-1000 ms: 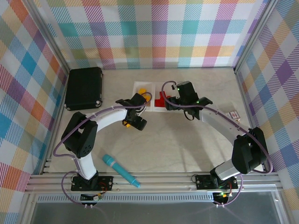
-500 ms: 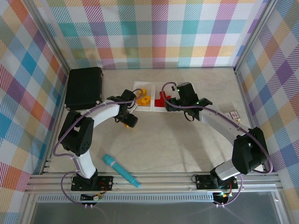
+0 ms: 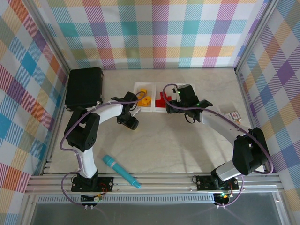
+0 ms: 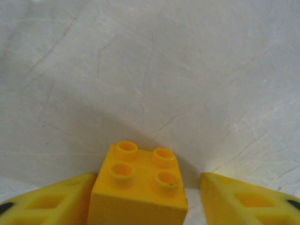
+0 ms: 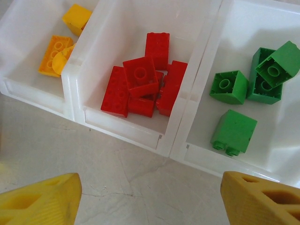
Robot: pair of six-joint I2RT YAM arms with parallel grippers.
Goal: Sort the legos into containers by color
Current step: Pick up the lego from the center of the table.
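Note:
A yellow lego point(image 4: 138, 185) sits studs-up on the table between the fingers of my left gripper point(image 4: 147, 201). The left finger point(image 4: 47, 204) touches it and a small gap remains at the right finger point(image 4: 248, 201), as this gripper closes. From above, the left gripper point(image 3: 131, 123) covers that brick, just left of and in front of the tray. The white tray point(image 5: 176, 143) holds yellow legos point(image 5: 56, 54), red legos point(image 5: 140, 84) and green legos point(image 5: 234, 129) in separate compartments. My right gripper point(image 5: 150, 201) hangs open and empty over bare table before the tray point(image 3: 151, 108), at its right part point(image 3: 176, 101).
A black case point(image 3: 84, 88) lies at the back left. A teal marker-like cylinder point(image 3: 121, 171) rests near the front left. A small box point(image 3: 233, 115) lies by the right wall. Plaid walls enclose the table on three sides.
My left gripper shifted a little left and came down over the yellow lego on the table. The right arm barely moved.

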